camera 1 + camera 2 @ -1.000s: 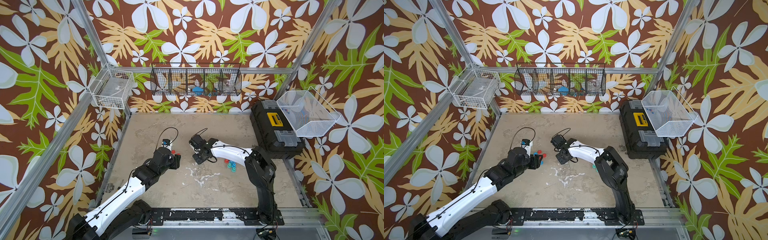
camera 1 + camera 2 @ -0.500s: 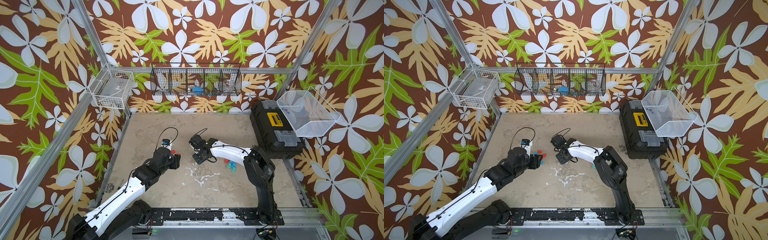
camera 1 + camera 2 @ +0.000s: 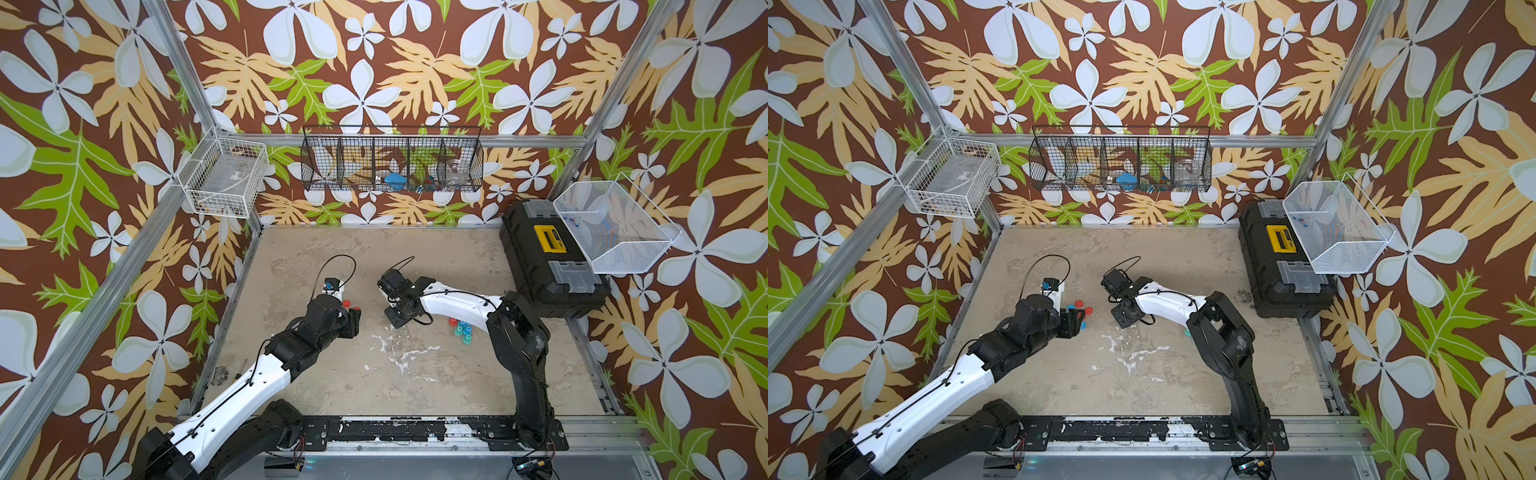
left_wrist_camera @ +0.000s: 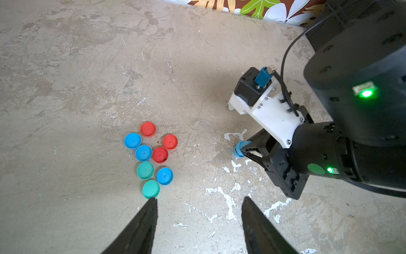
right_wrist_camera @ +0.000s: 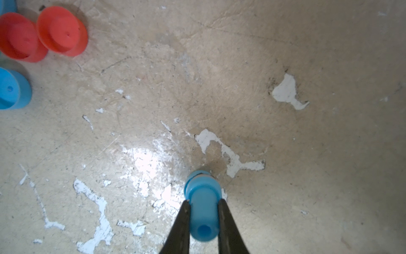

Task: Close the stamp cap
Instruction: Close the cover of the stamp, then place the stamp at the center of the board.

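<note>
Blue plastic: the blue stamp (image 5: 203, 211) is sitting pinched in the right claw (image 5: 203, 202), whose two dark fingers (image 5: 182, 220) are pressing on either side of its narrow stem. Its wide flanged end is pointing away from the claw, down toward the table (image 5: 307, 154). I am seeing a thin dark seam across that end, and I am unable to tell whether it is touching the surface. Chipped white patches in the beige tabletop are lying directly beyond the fingertips.

The left claw (image 4: 200, 199) is standing spread and gripping nothing. The right claw is lying ahead of it and off to one side, apart from it, with the stamp poking out past its tips.

Just beyond one fingertip (image 4: 151, 204) of the left claw, a cluster of round pieces (image 4: 151, 158) is lying on the table. I am counting three red, three blue and two teal, and the nearest teal piece (image 4: 151, 189) is almost meeting that fingertip.

In a top view, a second small group of teal and blue pieces (image 3: 462, 330) is lying behind the right claw, beside its white forearm. Well behind that claw, a black toolbox (image 3: 548, 257) is sitting at the table's edge.
</note>
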Controlling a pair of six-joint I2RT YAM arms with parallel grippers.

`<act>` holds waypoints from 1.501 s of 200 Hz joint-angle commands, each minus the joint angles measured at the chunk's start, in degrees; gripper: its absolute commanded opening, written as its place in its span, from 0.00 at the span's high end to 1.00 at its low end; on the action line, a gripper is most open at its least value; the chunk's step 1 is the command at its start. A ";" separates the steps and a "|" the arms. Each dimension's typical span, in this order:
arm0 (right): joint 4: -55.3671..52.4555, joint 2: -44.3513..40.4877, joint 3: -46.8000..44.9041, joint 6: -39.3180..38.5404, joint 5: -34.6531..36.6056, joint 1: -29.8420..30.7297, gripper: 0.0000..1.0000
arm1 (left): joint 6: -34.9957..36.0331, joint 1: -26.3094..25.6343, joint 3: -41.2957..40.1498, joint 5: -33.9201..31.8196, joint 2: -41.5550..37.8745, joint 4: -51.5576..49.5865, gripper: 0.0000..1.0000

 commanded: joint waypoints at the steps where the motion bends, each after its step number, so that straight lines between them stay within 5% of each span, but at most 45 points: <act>1: -0.13 -0.69 -0.37 0.54 -0.12 0.14 0.90 | -0.34 0.14 0.04 -0.17 -0.05 -0.06 0.37; 300: 1.07 1.03 -2.35 0.61 1.24 -1.43 0.92 | -0.29 0.14 0.04 -0.52 -0.09 -0.20 0.37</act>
